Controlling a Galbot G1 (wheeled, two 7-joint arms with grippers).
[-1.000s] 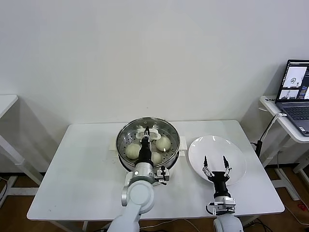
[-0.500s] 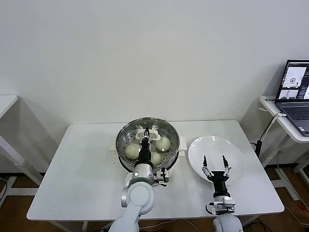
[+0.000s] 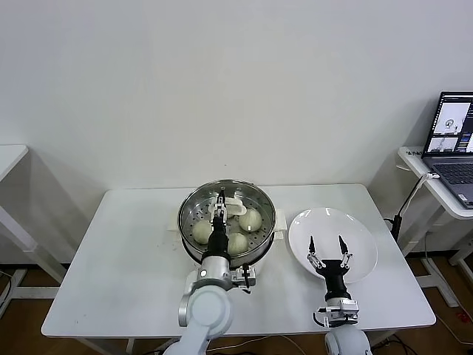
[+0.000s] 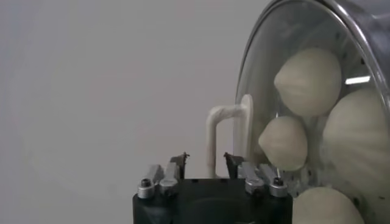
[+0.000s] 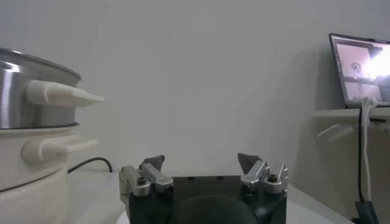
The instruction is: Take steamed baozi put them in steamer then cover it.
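Cover [image 4: 292,91] seated on steamer [image 3: 226,219], mid-counter [image 3: 111,274]; baozi [image 4: 308,73] inside. Left claw [image 3: 219,201] open astride cover handle [image 4: 228,131], no grip. Advice: draw straight back, avoid snagging handle. Right claw [image 3: 328,253] open, idle over plate [image 3: 362,229], right.

The head view looks forward and down from above the near edge of the table [image 3: 111,281], taking in the whole tabletop, the far wall and a laptop [image 3: 451,144] at far right. The left wrist view sits very close above the steamer [image 3: 226,220], facing its cover [image 4: 304,122]. The right wrist view looks low and level across the table; it shares the steamer [image 5: 33,128] and laptop [image 5: 361,68] with the head view.
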